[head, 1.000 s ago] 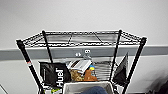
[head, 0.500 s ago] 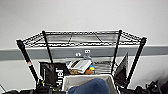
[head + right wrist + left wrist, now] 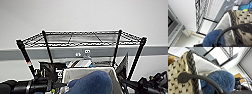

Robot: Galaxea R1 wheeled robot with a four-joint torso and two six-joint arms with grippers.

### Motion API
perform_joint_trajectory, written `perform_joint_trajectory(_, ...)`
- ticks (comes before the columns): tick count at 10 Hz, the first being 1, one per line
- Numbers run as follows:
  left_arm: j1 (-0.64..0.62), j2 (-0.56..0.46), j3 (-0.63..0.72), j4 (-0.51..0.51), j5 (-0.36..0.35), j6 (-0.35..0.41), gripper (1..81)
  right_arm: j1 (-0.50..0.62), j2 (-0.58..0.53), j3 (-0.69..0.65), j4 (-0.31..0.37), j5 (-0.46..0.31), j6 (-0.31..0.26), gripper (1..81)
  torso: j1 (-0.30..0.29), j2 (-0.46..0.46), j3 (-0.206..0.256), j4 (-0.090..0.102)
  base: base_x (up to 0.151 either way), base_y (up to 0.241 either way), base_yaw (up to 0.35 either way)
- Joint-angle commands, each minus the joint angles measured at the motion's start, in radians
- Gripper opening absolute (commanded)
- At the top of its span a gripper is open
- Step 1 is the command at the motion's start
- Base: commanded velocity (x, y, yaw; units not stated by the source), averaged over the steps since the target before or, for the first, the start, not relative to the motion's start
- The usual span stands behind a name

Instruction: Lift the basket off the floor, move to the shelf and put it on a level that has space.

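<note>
White wall backs the shelf straight ahead of you. Your basket hangs near, between both arms, long axis running left to right, a blue cloth heaped inside. It sits below and nearer than the top level, which looks bare. Each handle crosses its wrist view, but you cannot tell whether either claw is clenched.

plain white wall behind, crossed by a grey band.
</note>
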Motion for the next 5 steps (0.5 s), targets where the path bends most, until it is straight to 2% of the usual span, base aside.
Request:
perform_joint_trajectory(1,-0.211,-0.017,0.052,-0.008,-0.010,-0.073,1.0,0.218,-0.027,0.075,0.062,-0.031,0.001,1.0,0.000,0.000,0.000,0.000,0.000,0.000,0.000)
perform_joint_trajectory(5,-0.378,-0.030,0.057,-0.010,0.037,-0.181,1.0,0.372,-0.070,0.080,0.167,-0.080,0.001,1.0,0.000,0.000,0.000,0.000,0.000,0.000,0.000)
